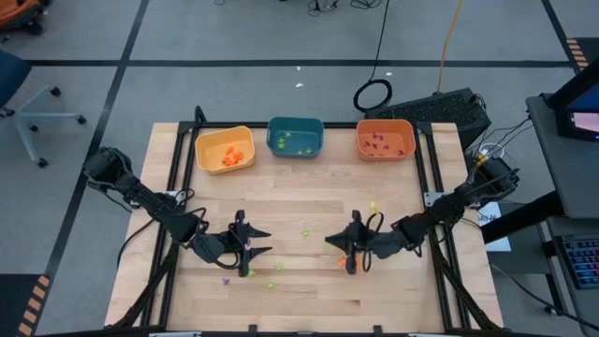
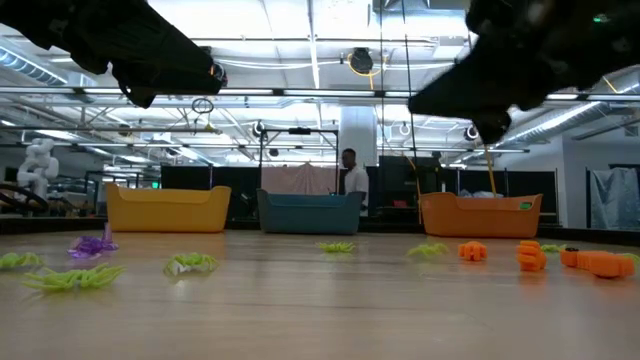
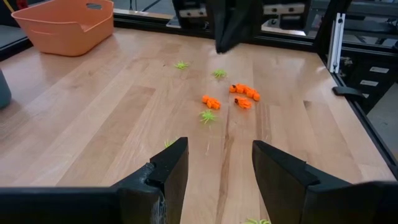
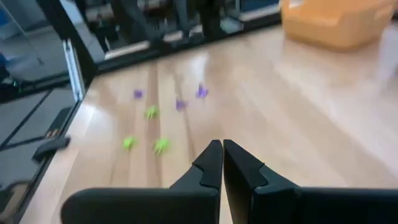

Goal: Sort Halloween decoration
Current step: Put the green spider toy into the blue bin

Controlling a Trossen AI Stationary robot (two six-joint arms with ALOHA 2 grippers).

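Across the bench, the trinkets are lying loose between the arms, with three bins waiting behind for sorted colours. We are hovering the left tool with fingers apart, likely for picking; the right tool is pressed together, empty.

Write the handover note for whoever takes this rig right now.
Left tool: open, empty, well above the table's front left.
Right tool: shut, nothing seen in it, front right.
Done: some orange trinkets lie in the yellow bin, green ones in the teal bin, purple ones in the orange bin.
Left: loose orange trinkets near the right tool, green trinkets and purple trinkets scattered across the table.
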